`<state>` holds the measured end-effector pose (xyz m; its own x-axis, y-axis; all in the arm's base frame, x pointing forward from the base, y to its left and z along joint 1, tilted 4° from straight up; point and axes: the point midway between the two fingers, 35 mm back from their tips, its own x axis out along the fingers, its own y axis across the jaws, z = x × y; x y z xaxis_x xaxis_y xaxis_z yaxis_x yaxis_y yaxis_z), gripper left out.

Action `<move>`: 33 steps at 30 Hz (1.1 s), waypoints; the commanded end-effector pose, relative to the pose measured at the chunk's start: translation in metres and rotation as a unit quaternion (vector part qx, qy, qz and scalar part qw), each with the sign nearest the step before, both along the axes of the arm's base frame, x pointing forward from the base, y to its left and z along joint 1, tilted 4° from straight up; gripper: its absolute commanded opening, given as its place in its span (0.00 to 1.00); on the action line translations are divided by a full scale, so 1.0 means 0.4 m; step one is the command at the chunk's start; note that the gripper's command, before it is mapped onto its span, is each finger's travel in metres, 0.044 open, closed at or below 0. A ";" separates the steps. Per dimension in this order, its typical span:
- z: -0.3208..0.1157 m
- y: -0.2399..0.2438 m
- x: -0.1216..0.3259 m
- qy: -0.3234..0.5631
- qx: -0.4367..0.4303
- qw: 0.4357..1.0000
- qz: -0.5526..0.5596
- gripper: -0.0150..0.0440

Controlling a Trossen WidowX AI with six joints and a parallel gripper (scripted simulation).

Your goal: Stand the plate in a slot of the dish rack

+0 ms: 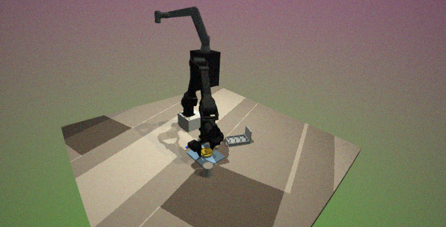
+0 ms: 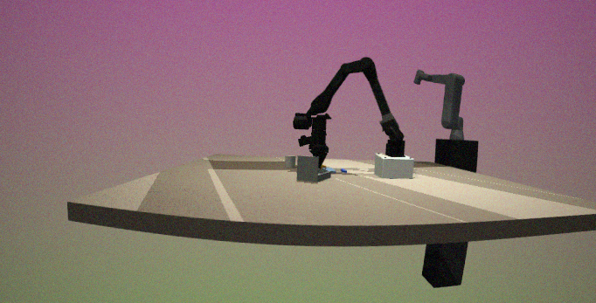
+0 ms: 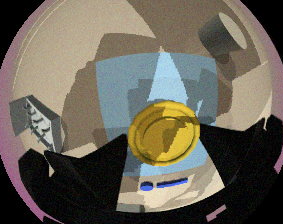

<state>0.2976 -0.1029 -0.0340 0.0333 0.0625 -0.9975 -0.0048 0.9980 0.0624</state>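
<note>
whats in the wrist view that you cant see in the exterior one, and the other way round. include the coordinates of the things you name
Only wrist: the round face of the yellow plate (image 3: 142,131) and the rack's pegs (image 3: 37,120).

Only exterior: the white base block (image 2: 393,168) and a second, grey arm (image 2: 453,99) behind.

Both: the dish rack (image 2: 308,169) (image 3: 19,116), the grey cup (image 2: 290,161) (image 3: 214,37), the blue mat (image 3: 109,90) and part of the robot's hand (image 2: 322,158) (image 3: 164,133).
</note>
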 end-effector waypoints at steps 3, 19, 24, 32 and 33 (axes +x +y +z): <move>-0.001 -0.001 -0.001 0.001 -0.002 1.000 0.000 0.83; 0.144 -0.022 0.026 0.000 -0.002 1.000 0.000 0.25; 0.212 -0.029 0.030 0.000 -0.002 1.000 0.000 0.25; 0.311 -0.036 0.032 0.000 -0.002 1.000 0.000 0.25; 0.322 -0.037 0.032 0.000 -0.002 1.000 0.000 0.25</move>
